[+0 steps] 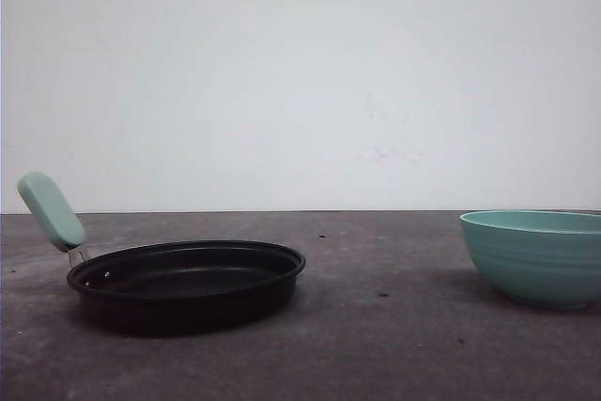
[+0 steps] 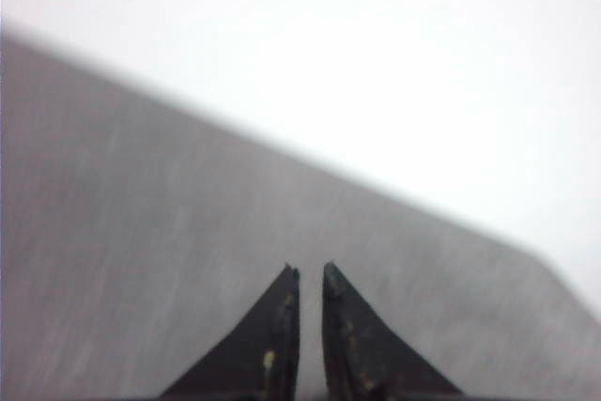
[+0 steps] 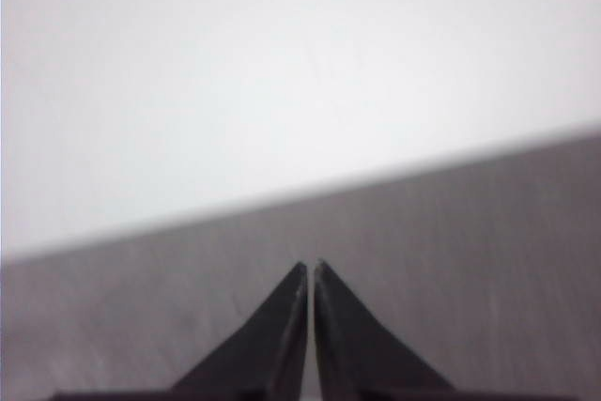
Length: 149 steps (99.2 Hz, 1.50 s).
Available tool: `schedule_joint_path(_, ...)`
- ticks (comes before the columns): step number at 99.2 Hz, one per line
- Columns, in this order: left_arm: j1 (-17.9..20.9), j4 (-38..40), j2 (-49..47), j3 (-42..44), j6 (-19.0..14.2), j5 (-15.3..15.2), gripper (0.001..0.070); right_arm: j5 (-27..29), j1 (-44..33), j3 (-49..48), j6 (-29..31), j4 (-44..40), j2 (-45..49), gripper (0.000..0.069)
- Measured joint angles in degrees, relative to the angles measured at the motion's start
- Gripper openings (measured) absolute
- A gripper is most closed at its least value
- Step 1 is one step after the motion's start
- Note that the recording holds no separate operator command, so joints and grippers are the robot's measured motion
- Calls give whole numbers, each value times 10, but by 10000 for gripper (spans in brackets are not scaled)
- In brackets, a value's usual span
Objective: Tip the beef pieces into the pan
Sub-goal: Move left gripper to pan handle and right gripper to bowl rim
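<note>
The pan [image 1: 188, 290], shallow, round and black, rests on the dark table at the front left. Its mint-green handle [image 1: 52, 210] sticks up and to the left. I see nothing inside the pan from this low angle. The beef pieces are hidden from view. In the left wrist view my left gripper [image 2: 309, 271] is shut with only a thin slit between its black fingers, over bare grey tabletop. In the right wrist view my right gripper [image 3: 311, 266] is shut too, its tips nearly touching, with nothing held.
A deeper ribbed teal bowl [image 1: 535, 255] stands at the right edge of the front view; its inside is hidden. The grey table [image 1: 376, 345] runs back to a plain white wall [image 1: 300, 72].
</note>
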Motion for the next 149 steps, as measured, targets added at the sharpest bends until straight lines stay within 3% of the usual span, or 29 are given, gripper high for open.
schedule_joint_path(15,0,-15,150,156,26,5,17,0,0,114,0,-37,65,10)
schedule_joint_path(39,0,-104,376,402,37,64,17,0,0,339,-56,-204,248,10)
schedule_joint_path(52,0,-101,417,468,37,108,19,-1,0,447,-88,-253,319,10)
schedule_joint_path(66,0,-109,432,477,37,154,40,-17,0,478,-98,-257,346,18)
schedule_joint_path(72,0,-125,437,477,36,164,106,-30,0,478,-102,-258,348,111)
schedule_joint_path(86,0,-170,437,477,36,167,397,-30,0,478,-103,-268,357,532)
schedule_joint_path(90,0,-181,436,477,36,167,436,-30,0,478,-103,-272,361,658)
schedule_joint_path(92,0,-185,436,477,37,167,448,-30,0,478,-102,-273,363,688)
schedule_joint_path(106,0,-193,437,477,46,167,501,-30,0,478,-104,-286,374,685)
schedule_joint_path(120,0,-193,438,477,53,167,694,-30,0,478,-104,-299,379,685)
schedule_joint_path(135,0,-193,446,477,56,164,693,-30,0,478,-104,-313,382,685)
schedule_joint_path(149,0,-193,464,477,49,139,692,-30,0,478,-104,-323,393,685)
